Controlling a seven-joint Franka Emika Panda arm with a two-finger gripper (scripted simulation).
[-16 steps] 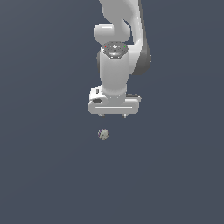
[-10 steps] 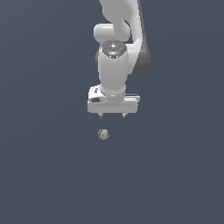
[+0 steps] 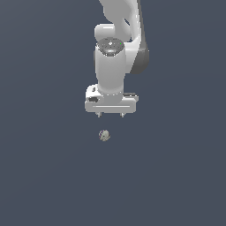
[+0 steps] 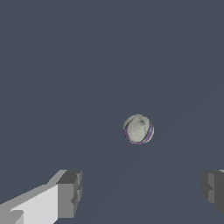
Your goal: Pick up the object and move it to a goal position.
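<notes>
Exterior view: gripper (image 3: 111, 114), fingers apart, poised above ball (image 3: 104, 135); ball clear of both fingertips, slightly off the midline.

Wrist view: ball (image 4: 138, 129) ahead of open fingers (image 4: 70, 192), untouched. Advisable: centre over ball, descend, then close.

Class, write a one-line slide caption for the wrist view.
Open gripper poised apart from a small off-white ball with a purple band on a plain dark surface.
</notes>
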